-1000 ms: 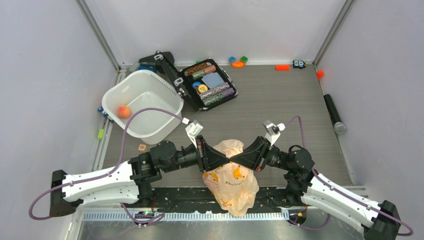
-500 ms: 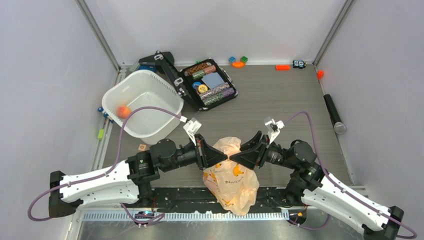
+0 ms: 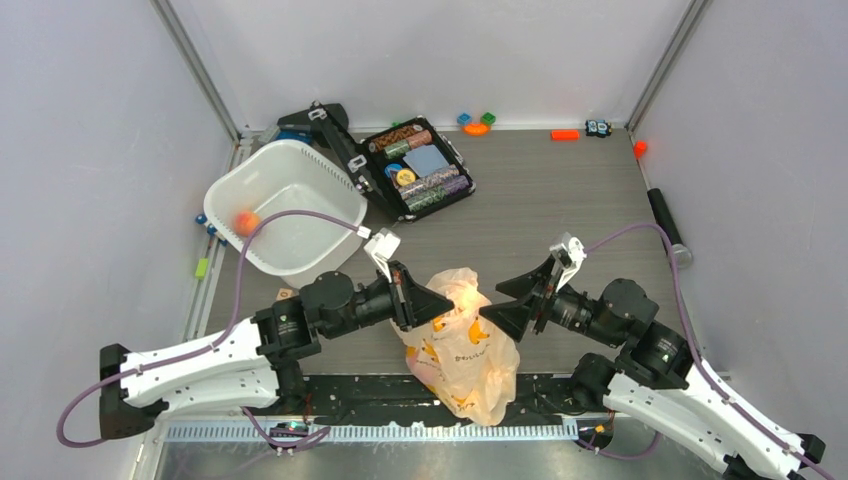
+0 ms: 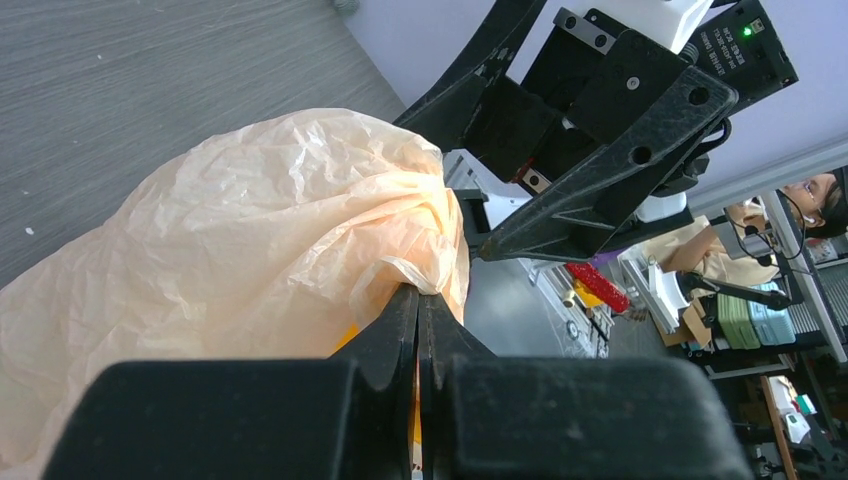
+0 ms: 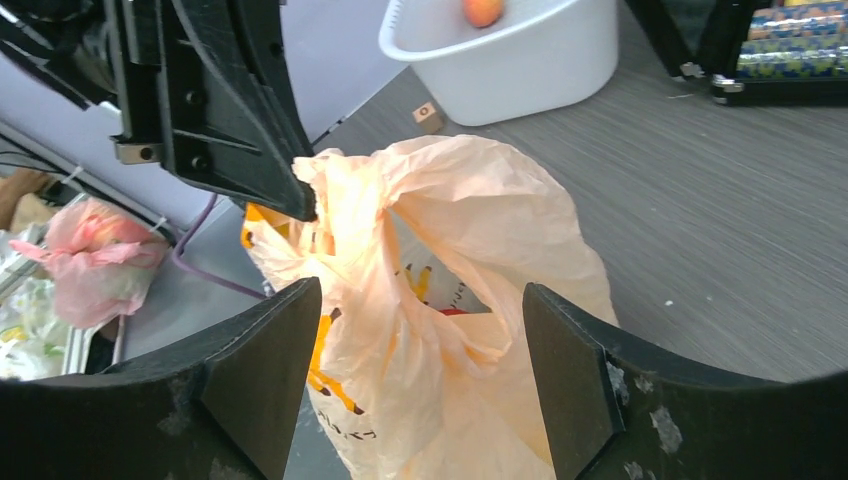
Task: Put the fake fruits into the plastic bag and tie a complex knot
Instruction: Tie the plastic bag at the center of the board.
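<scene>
The pale peach plastic bag [image 3: 462,350] sits bulging at the table's near edge, between my two arms. My left gripper [image 3: 450,305] is shut on a gathered fold at the bag's top [image 4: 418,292]. My right gripper [image 3: 497,303] stands open just right of the bag, touching nothing; in the right wrist view the bag [image 5: 470,220] lies ahead of its open jaws [image 5: 418,295]. A bit of red [image 5: 455,311] shows through the bag's mouth. One small orange fruit [image 3: 245,222] lies in the white tub. Other fruits are hidden by the bag.
A white tub [image 3: 300,145] stands at the back left beside an open black case of poker chips [image 3: 418,168]. Small toy blocks [image 3: 477,125] and an orange piece [image 3: 565,134] lie along the back wall. A black cylinder [image 3: 668,228] lies at the right edge.
The right gripper has opened, let go of the bag and drawn back to the right. The left gripper has shut on the bag's top and keeps hold of it.
</scene>
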`<state>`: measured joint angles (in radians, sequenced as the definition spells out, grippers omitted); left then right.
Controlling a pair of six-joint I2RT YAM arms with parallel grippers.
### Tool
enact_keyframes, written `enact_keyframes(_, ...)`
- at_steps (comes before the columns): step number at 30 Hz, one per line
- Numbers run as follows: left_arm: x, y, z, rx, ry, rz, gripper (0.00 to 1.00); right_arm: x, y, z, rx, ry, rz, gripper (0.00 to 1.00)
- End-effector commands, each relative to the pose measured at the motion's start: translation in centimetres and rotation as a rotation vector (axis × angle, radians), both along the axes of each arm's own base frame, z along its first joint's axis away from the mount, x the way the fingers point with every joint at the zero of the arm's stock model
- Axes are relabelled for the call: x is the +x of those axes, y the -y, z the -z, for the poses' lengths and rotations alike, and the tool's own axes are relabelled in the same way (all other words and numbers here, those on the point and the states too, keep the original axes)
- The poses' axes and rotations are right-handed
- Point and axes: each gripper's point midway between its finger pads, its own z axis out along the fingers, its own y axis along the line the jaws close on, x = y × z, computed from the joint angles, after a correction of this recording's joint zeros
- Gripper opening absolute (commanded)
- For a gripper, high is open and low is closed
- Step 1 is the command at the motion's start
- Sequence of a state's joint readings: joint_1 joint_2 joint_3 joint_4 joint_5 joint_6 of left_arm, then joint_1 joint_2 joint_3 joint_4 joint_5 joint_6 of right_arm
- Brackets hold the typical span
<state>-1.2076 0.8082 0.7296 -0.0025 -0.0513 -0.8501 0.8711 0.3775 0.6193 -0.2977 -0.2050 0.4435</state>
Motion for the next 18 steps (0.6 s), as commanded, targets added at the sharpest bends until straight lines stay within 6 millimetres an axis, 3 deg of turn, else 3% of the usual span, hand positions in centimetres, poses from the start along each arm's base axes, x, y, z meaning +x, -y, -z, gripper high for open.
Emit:
enact_keyframes(1, 0.3, 0.1, -3.9, -0.086, 0.028, -0.003, 0.0, 0.6, 1.2, -1.3, -0.029, 0.037, 0.065, 0.82)
enact_keyframes(10, 0.1, 1.1, -3.6, -0.085, 0.012, 0.026, 0.0, 0.2, -0.2, -3.2, 0.05, -0.018, 0.02, 0.86)
enact_keyframes(18, 0.2, 1.2, -3.7, -0.085, 0.013, 0.026, 0.0, 0.3, -1.4, -2.2, -0.007, -0.065, 0.038, 0.86)
